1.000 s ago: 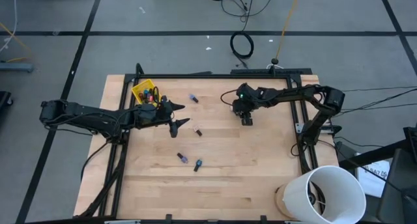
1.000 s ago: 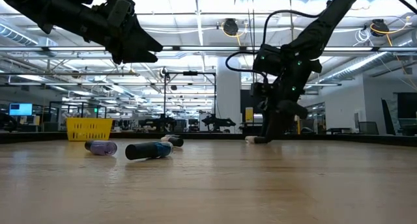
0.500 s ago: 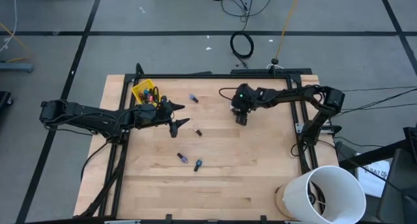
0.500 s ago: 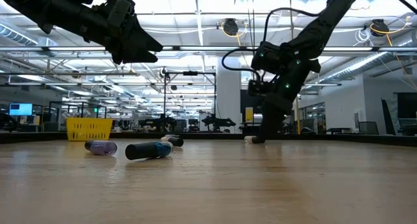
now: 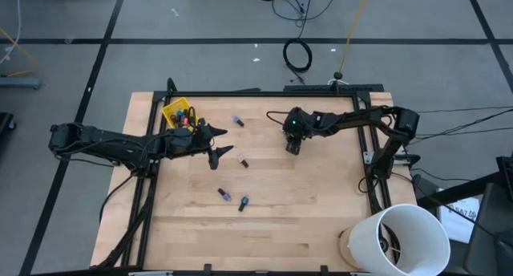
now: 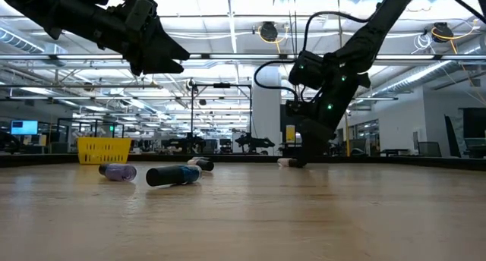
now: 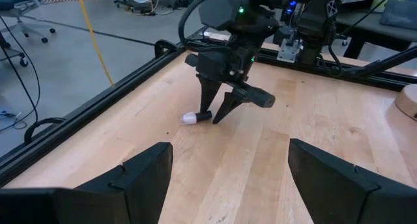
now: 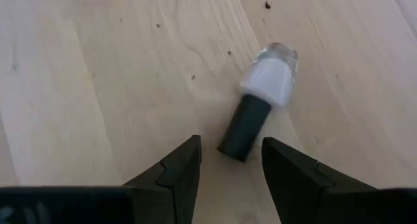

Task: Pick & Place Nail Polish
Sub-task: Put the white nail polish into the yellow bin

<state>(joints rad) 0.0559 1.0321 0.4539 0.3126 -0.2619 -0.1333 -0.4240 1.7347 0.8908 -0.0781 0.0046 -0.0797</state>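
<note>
A pale nail polish bottle (image 8: pixel 268 77) with a dark cap (image 8: pixel 244 129) lies on its side on the wooden table, right of centre; it also shows in the left wrist view (image 7: pixel 193 118). My right gripper (image 8: pixel 231 167) (image 5: pixel 292 145) is open, pointing down, with its fingertips low on either side of the cap end and apart from it. My left gripper (image 5: pixel 224 142) is open and empty, held above the table left of centre. Several other bottles lie on the table: purple (image 5: pixel 238 121), dark (image 5: pixel 243 161), purple (image 5: pixel 224 195) and blue (image 5: pixel 243 202).
A small yellow bin (image 5: pixel 178 113) holding several bottles stands at the far left corner. A dark frame (image 5: pixel 365 148) runs around the table. A white bucket (image 5: pixel 401 237) stands off the near right corner. Bare wood lies along the table's near edge.
My right gripper has moved a short way toward the table's left edge, staying low over the wood, and now stands at the pale bottle's cap end. My left arm has kept still.
</note>
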